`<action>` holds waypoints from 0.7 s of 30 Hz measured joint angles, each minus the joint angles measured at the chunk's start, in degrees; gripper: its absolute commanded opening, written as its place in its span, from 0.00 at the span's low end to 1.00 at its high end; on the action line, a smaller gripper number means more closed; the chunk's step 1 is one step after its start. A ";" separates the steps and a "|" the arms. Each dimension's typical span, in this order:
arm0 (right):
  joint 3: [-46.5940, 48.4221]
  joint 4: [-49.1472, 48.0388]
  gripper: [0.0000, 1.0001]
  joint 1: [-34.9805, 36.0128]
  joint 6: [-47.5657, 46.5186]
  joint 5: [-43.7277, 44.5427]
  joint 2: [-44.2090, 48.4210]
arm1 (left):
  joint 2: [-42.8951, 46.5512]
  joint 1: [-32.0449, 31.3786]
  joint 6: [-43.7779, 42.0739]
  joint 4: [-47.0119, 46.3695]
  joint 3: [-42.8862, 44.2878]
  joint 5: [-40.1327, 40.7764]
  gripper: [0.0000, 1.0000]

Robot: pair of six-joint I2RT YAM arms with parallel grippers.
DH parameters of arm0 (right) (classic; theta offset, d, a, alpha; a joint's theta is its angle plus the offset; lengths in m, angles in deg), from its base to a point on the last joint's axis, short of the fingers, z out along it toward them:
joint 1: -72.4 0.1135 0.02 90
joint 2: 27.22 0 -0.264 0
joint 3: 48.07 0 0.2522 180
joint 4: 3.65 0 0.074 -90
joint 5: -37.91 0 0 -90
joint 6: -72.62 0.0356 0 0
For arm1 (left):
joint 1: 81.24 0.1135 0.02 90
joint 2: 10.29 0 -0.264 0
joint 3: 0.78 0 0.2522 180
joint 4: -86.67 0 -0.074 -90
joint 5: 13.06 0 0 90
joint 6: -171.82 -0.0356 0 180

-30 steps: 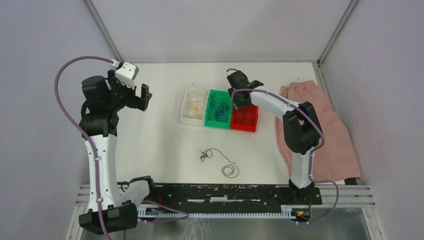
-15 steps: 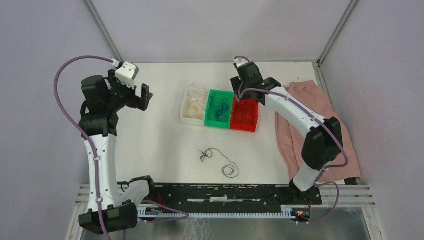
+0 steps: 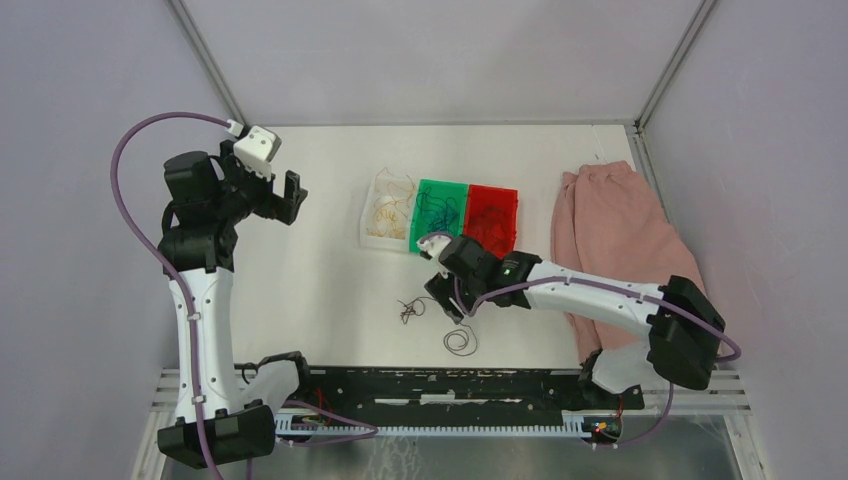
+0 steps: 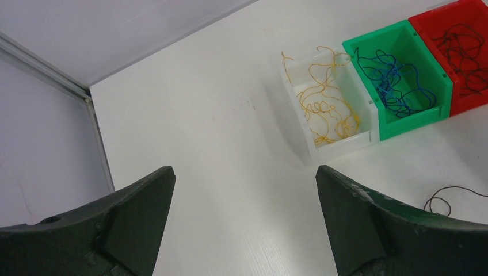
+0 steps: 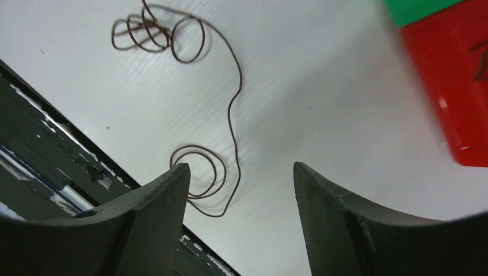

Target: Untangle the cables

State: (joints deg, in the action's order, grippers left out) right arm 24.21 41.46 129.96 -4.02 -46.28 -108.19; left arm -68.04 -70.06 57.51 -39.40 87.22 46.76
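- right claw [image 5: 240, 168] low over the table [image 5: 345, 75], jaws apart, gripping nothing; loose brown cable [image 5: 233, 109] lies below and just ahead of it
- left claw [image 4: 244, 172] raised, jaws wide apart, empty; sorted cables [image 4: 397, 86] in white bin [image 4: 339, 144], green bin [image 4: 414, 123] and red bin [image 4: 469, 103] ahead to its right

The left arm [image 3: 200, 300] and the right arm [image 3: 585, 290] share one build: smooth white links between bulky black joints [image 3: 685, 330]. A thick purple cable [image 3: 118, 190] runs along each arm. A small white camera box [image 3: 257, 146] sits on the left wrist. A tiny green light [image 3: 507, 268] glows on a black part of the right arm. The left gripper [image 4: 244, 172] and the right gripper [image 5: 240, 169] have broad, curved, dark matt fingers [image 4: 126, 224]. The left arm's base [image 3: 215, 437] is a black block.
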 measured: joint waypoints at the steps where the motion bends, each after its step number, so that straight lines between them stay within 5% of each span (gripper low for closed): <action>1: -1.66 -0.07 0.72 0.52 0.48 -0.87 -0.48 | 0.00 0.00 -0.11 0.20 0.00 -0.07 0.99; 12: -9.05 -8.00 0.58 0.72 3.34 -5.66 -9.79 | 0.04 0.00 -0.48 0.83 -0.39 -0.46 0.99; 13: -9.07 -8.79 0.53 0.72 3.48 -6.08 -10.36 | 0.04 0.00 -0.46 0.90 -0.39 -0.46 0.99; 14: -9.14 -12.26 0.38 0.72 4.00 -7.43 -10.88 | 0.04 0.00 -0.48 0.90 -0.39 -0.46 0.99; 21: -8.90 -13.51 0.00 0.35 4.68 -6.73 -11.80 | 0.04 0.00 -0.46 0.92 -0.59 -0.48 0.99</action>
State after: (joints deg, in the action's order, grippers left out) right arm 15.32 27.96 130.31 0.66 -53.02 -119.99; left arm -68.00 -70.06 57.05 -38.49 86.63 46.28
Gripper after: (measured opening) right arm 0.102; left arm 0.994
